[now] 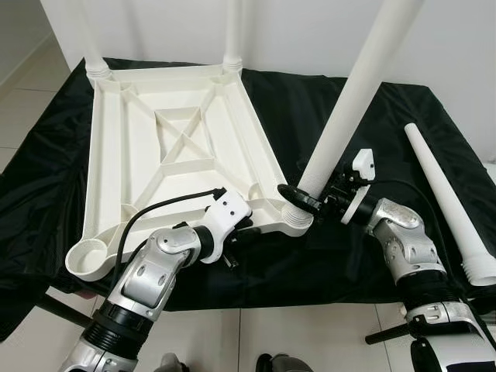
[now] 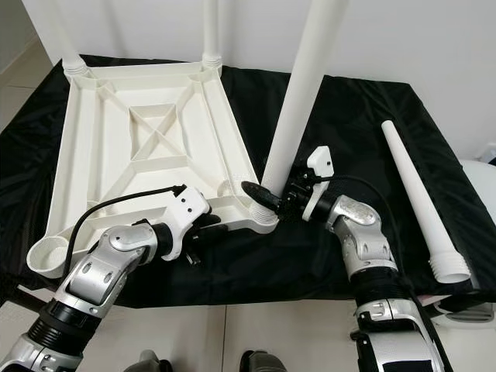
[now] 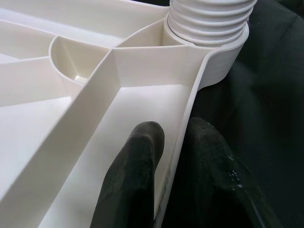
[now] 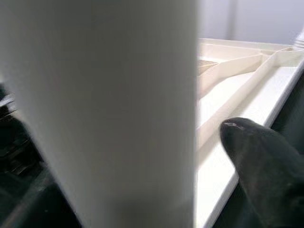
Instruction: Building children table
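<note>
The upturned white tabletop (image 1: pixel 182 147) lies on black cloth (image 1: pixel 387 116). The left gripper (image 3: pixel 173 156) pinches its near rim. At the tabletop's near corner socket, the right gripper (image 1: pixel 310 198) is open around a leg (image 1: pixel 349 101), whose top is cut off. A spare leg (image 1: pixel 449 198) lies beyond.

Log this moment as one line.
left gripper: clamps tabletop rim | right gripper: open around leg in corner socket | spare leg: on cloth

An upturned tabletop (image 1: pixel 147 147) lies at centre left on a cloth (image 1: pixel 372 124) — one leg (image 1: pixel 353 101) rises from its lower-right corner, a loose leg (image 1: pixel 449 201) lies far right.
</note>
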Motion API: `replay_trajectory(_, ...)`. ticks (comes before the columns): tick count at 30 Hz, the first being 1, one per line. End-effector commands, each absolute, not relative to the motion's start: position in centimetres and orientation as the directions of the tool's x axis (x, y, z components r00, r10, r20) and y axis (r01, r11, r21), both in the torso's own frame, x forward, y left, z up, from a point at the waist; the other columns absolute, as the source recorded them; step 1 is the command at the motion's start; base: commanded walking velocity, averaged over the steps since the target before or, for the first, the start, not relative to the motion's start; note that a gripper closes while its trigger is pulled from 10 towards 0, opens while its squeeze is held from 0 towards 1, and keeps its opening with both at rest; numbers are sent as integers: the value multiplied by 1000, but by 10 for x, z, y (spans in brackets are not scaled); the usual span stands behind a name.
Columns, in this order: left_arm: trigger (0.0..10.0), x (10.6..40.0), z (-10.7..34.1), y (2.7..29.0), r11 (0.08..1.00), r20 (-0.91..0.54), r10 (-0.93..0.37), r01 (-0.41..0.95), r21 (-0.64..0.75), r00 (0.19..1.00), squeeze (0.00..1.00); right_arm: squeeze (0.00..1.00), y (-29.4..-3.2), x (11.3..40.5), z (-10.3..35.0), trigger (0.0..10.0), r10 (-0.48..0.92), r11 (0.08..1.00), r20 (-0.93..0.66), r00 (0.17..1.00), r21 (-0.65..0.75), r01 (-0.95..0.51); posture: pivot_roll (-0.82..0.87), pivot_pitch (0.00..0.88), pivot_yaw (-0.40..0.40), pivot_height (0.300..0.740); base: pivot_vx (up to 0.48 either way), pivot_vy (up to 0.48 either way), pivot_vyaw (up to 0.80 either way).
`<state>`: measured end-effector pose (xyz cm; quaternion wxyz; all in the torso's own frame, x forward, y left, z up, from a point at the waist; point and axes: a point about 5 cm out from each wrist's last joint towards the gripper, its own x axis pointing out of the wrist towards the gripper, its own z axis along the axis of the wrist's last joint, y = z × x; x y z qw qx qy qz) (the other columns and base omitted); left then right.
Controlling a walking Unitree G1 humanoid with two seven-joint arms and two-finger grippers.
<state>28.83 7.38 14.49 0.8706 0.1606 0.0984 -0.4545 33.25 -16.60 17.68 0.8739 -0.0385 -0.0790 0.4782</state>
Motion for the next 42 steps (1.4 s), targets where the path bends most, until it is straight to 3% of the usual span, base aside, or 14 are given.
replay_trajectory(1, 10000, 289, 145, 73, 560, -308, -746, 807, 188, 590, 0, 0, -171, 333, 177, 4275, 839, 544, 84, 538, -155, -825, -53, 94, -32, 740, 0, 0, 0)
replay_trajectory(2, 10000, 289, 145, 73, 559, -308, -748, 808, 187, 588, 0, 0, -174, 334, 177, 0, 842, 539, 86, 532, -154, -828, -54, 95, -34, 740, 0, 0, 0)
replay_trajectory(18, 10000, 288, 145, 70, 558, -303, -752, 810, 180, 586, 0, 0, -169, 317, 165, 0, 848, 529, 116, 518, -112, -841, -68, 104, -43, 740, 0, 0, 0)
replay_trajectory(20, 10000, 288, 144, 69, 558, -303, -753, 811, 177, 585, 0, 0, -165, 312, 161, 10000, 831, 554, 119, 543, -94, -827, -69, 106, -43, 740, 0, 0, 0)
replay_trajectory(27, 10000, 288, 144, 69, 558, -303, -753, 811, 175, 584, 0, 0, -160, 307, 159, 10000, 820, 568, 130, 557, -76, -819, -72, 109, -45, 740, 0, 0, 0)
replay_trajectory(42, 10000, 286, 144, 67, 558, -298, -756, 812, 169, 582, 0, 0, -143, 287, 157, 10000, 623, 775, 196, 757, -23, -632, -77, 110, -53, 740, 0, 0, 0)
